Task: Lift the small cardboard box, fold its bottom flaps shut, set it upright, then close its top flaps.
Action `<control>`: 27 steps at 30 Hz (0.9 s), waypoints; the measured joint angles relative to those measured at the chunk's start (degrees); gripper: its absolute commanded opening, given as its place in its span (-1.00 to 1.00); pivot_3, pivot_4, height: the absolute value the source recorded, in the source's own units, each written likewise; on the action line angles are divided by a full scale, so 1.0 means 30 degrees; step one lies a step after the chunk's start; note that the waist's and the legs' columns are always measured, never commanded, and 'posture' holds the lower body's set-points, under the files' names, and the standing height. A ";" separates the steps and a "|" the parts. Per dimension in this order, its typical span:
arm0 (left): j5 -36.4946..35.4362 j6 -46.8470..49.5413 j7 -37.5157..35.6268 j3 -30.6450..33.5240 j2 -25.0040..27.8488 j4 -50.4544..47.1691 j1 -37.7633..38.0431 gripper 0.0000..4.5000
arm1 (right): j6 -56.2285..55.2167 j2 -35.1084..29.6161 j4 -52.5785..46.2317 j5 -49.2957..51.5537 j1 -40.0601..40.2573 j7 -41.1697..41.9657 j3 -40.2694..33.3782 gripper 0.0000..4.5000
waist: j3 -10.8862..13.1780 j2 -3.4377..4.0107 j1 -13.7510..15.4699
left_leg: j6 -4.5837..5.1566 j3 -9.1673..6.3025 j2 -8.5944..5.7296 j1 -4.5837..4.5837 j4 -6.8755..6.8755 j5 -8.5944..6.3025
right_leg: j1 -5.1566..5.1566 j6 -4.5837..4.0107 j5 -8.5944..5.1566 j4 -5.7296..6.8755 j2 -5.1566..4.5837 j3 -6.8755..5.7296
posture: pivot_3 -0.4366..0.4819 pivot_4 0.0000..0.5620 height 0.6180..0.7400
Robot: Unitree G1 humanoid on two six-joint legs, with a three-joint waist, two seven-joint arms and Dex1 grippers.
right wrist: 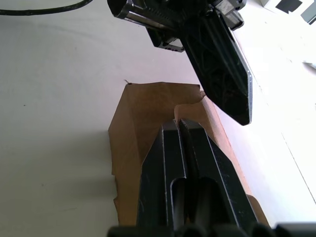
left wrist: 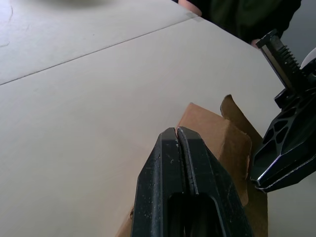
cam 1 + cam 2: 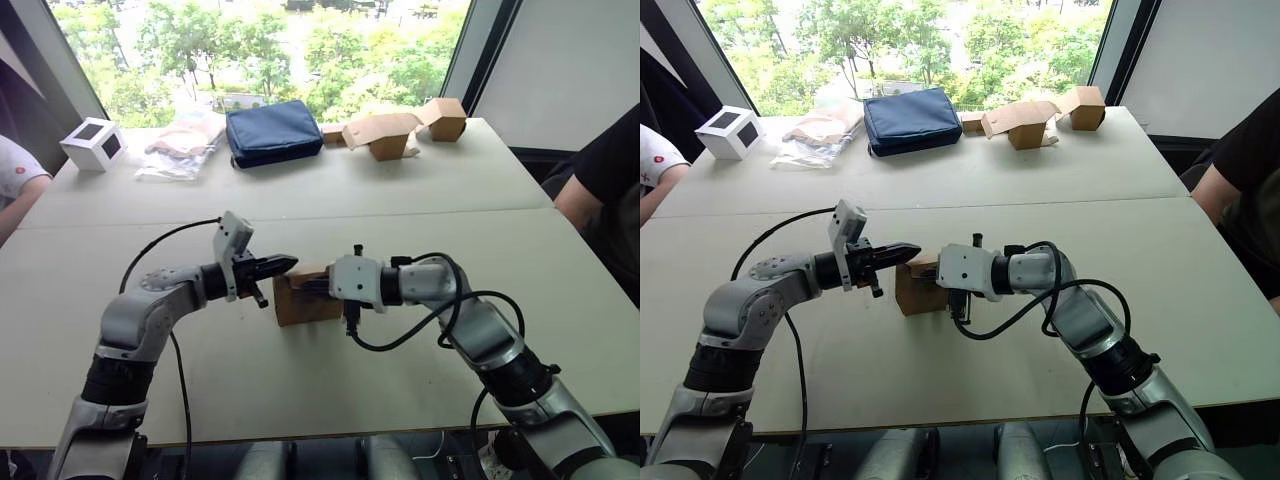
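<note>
The left gripper (image 3: 283,264) and right gripper (image 3: 312,284), mid-frame in the head view, meet over the small cardboard box (image 3: 303,303) on the worktop (image 3: 400,200). Left wrist view: fingers pressed together, pinching nothing. Right wrist view: likewise pressed together above the box — a notched top flap (image 1: 190,111) looks unfinished, so closing remains.

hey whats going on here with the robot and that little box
A two-armed robot is working on a small cardboard box that sits on the near part of a white table. The left gripper and the right gripper are both shut and meet over the top of the box from opposite sides, pressing at its top flaps. More boxes, a blue pouch and a white cube lie at the far edge.
</note>
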 measured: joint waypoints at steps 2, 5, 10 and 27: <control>-0.0063 0.0065 0.0284 0.0015 -0.0072 -0.0234 0.0001 -0.99 | 0.0026 0.0003 -0.0082 -0.0008 0.0063 0.0030 0.0152 -1.00 | 0.0000 0.0000 0.0002 | 0.0000 -0.0001 0.0000 0.0000 0.0000 0.0000 | 0.0000 0.0000 0.0000 0.0001 0.0000 0.0000 | -0.05 -0.47 1.00; -0.0182 0.0366 0.0895 0.0028 -0.0252 -0.0855 0.0031 -0.99 | 0.0024 0.0018 -0.0085 -0.0015 0.0182 0.0114 0.0420 -1.00 | 0.0000 0.0000 0.0009 | 0.0000 0.0000 0.0000 0.0000 0.0000 0.0000 | 0.0001 0.0000 0.0000 0.0000 -0.0001 0.0000 | -0.05 -0.47 1.00; -0.0290 0.0810 0.2128 0.0074 -0.0843 -0.1889 0.0508 -0.99 | -0.0052 0.0017 -0.0064 -0.0234 0.0182 0.0073 0.0431 -1.00 | 0.0000 0.0000 0.0013 | -0.0001 -0.0001 0.0000 0.0000 0.0000 0.0000 | 0.0001 0.0000 0.0000 0.0000 0.0000 0.0001 | -0.05 -0.47 1.00; -0.0373 0.0518 0.3216 0.0557 -0.1421 -0.1525 0.1393 -0.99 | -0.0636 0.0123 0.0718 -0.1859 -0.0400 -0.0309 0.1112 -1.00 | 0.0000 -0.0001 0.0005 | -0.0007 -0.0001 -0.0001 0.0002 0.0000 0.0004 | 0.0004 0.0000 0.0000 -0.0001 0.0002 -0.0002 | -0.05 -0.47 1.00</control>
